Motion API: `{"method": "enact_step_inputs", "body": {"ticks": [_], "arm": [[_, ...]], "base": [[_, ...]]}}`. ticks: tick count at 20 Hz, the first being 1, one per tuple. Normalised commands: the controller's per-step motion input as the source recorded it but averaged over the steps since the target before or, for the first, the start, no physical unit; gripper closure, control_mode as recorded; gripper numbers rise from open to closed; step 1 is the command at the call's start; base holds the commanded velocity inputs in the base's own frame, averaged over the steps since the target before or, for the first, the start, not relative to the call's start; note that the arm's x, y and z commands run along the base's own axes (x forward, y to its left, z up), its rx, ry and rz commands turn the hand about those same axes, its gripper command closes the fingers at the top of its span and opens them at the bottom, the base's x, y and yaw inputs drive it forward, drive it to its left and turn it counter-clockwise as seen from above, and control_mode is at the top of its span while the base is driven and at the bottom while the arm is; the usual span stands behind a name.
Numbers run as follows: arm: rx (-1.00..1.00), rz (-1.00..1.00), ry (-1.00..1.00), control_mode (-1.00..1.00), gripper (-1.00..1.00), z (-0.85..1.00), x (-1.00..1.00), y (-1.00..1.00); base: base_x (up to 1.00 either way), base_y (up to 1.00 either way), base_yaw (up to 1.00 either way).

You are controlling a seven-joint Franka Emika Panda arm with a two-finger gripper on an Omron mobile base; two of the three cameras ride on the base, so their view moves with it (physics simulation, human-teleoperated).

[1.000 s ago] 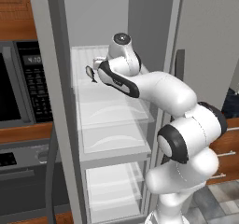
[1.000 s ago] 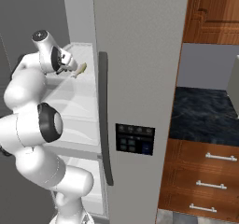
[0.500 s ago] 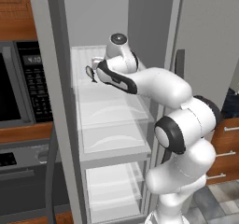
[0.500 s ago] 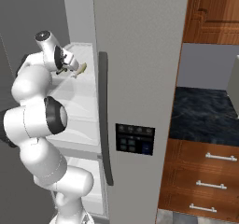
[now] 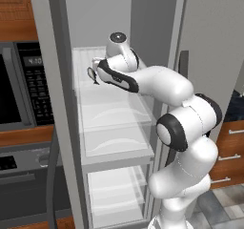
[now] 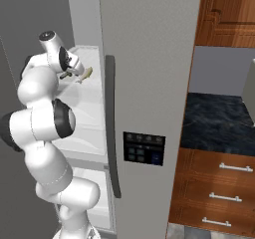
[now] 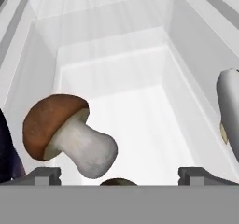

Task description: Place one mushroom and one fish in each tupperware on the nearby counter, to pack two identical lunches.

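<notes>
The jaws are standing wide with nothing between them, the gripper [image 7: 119, 174] reaching over a white fridge shelf [image 7: 140, 111]. In the hand view's lower left, a red-brown-capped, pale-stemmed mushroom [image 7: 65, 134] is lying tilted beside one fingertip [image 7: 44, 175]. A pale silvery fish [image 7: 229, 108] is showing at the right edge. The black marble-look counter [image 6: 219, 123] is sitting at the right base view's right.

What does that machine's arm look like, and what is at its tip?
The arm is glossy white, made of fat rounded segments joined by dark grey rings. A round dark cap sits on the wrist. At the tip is a small gripper with two dark fingers. No cables are visible.
</notes>
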Motion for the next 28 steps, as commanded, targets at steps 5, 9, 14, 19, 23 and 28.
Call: {"method": "enact_step_inputs", "body": {"ticks": [5, 9, 14, 19, 23, 28], "arm": [[0.0, -0.04, 0.03, -1.0, -1.0, -0.06, -0.14, 0.09], [0.0, -0.04, 0.0, -1.0, -1.0, -0.03, -0.11, 0.03], [0.0, -0.05, 0.01, -1.0, -1.0, -0.19, -0.06, 0.0], [0.0, -0.06, 0.03, -1.0, -1.0, -0.24, 0.0, 0.0], [0.0, -0.04, 0.14, -1.0, -1.0, -0.45, 0.0, 0.04], [0.0, -0.03, 0.18, -1.0, 1.0, -0.37, 0.0, 0.15]], "base": [[0.0, 0.0, 0.0], [0.0, 0.0, 0.0], [0.0, 0.0, 0.0], [0.0, 0.0, 0.0], [0.0, 0.0, 0.0], [0.0, 0.0, 0.0]]}}
